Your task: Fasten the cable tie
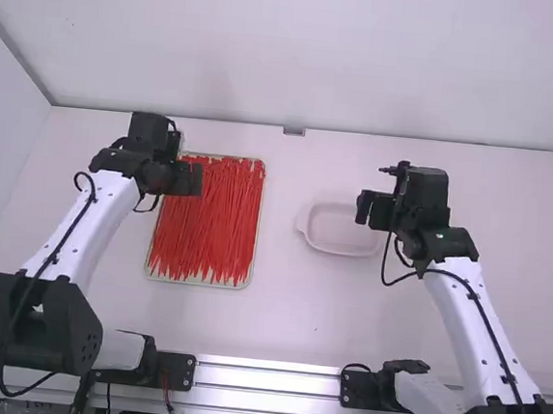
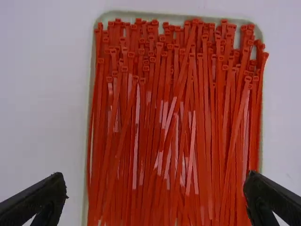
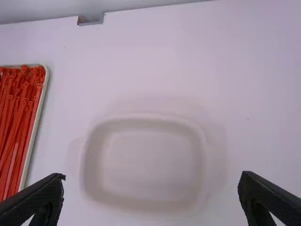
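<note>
The cable ties (image 2: 178,122) are lying in a loose orange pile that is filling the shallow tray (image 1: 197,280), with their heads gathered at one end. No tie is being held, looped or threaded, so the fastening is judged as not yet begun. Picking out a single tie, feeding its tail through its head and pulling it tight are all remaining. The left gripper (image 1: 177,179) is hovering over the tray's far left corner, jaws standing wide and holding nothing. The right gripper (image 1: 378,211) is hovering above the white dish (image 3: 146,160), jaws likewise wide apart. Tray and dish are resting apart on the desk (image 1: 346,300).
</note>
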Motion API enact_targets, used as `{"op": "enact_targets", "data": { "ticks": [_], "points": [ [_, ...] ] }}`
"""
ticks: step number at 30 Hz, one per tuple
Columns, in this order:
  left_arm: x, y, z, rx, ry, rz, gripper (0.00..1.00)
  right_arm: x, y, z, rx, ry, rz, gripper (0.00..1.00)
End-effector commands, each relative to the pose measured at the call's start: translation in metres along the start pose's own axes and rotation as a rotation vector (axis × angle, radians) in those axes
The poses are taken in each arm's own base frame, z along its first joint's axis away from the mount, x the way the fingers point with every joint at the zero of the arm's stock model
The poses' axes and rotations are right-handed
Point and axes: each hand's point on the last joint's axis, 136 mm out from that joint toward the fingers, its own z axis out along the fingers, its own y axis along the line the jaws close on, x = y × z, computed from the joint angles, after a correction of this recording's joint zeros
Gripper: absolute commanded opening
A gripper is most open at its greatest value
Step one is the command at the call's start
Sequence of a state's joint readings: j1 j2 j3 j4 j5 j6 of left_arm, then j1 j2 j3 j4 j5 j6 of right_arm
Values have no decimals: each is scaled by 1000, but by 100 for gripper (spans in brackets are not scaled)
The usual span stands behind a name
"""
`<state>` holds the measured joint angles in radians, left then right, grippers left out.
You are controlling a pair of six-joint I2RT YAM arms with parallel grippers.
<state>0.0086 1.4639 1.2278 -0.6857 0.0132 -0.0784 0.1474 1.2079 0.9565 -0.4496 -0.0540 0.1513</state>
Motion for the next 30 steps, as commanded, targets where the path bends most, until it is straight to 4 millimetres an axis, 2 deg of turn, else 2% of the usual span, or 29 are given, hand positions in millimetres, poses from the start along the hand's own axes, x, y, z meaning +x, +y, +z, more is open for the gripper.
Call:
{"op": "enact_targets", "data": {
  "ticks": [1,4,8,13,16,21,25,30],
  "points": [
    [-13,0,7,-7,-3,25,99,-19,2,-11,-4,-50,0,99],
    [-18,3,15,-27,22,25,99,-19,2,-11,-2,-50,2,99],
    [-27,4,36,-38,67,28,99,-19,2,-11,-3,-49,1,99],
    [-33,13,71,-94,123,24,99,-19,2,-11,-3,-49,1,99],
    [-31,13,92,-96,163,28,99,-19,2,-11,-2,-49,2,99],
    [-29,28,125,-107,184,-9,100,-19,2,-11,-2,-49,2,99],
    [-24,37,137,-93,189,-36,92,-19,2,-11,-2,-49,1,99],
    [-23,40,150,-89,143,-43,88,-19,2,-11,-2,-51,1,99]
  ]
}}
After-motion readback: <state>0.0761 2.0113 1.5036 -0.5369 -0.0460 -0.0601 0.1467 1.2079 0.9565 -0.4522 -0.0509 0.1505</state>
